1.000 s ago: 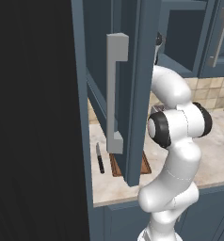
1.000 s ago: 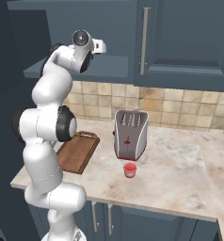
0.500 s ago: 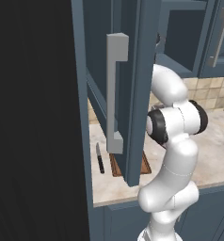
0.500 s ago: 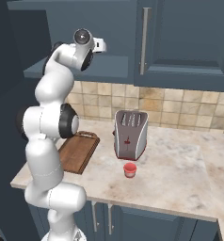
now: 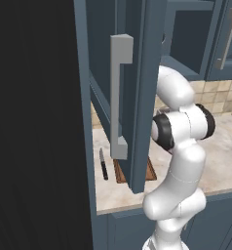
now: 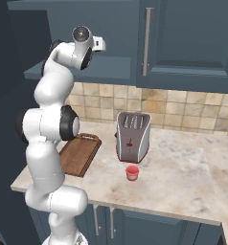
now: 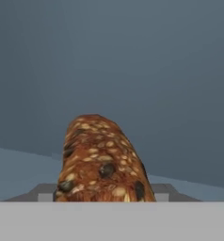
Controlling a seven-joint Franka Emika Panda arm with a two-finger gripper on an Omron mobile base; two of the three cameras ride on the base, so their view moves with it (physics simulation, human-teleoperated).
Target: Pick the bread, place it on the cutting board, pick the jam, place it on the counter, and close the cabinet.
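Bread (image 7: 102, 162) sits inside the open cabinet (image 5: 142, 97) between the gripper (image 7: 104, 197) tips, jaws apparently closing on it though contact is unconfirmed; you should verify grip before withdrawing toward the cutting board (image 6: 79, 154).

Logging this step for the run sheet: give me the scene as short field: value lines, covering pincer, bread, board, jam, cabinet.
pincer: reaching into the open upper cabinet, jaws around the bread
bread: brown seeded loaf chunk between the jaws in the hand view
board: dark-brown wooden cutting board on the beige marble counter, nothing on it
jam: not in view
cabinet: blue-grey door open
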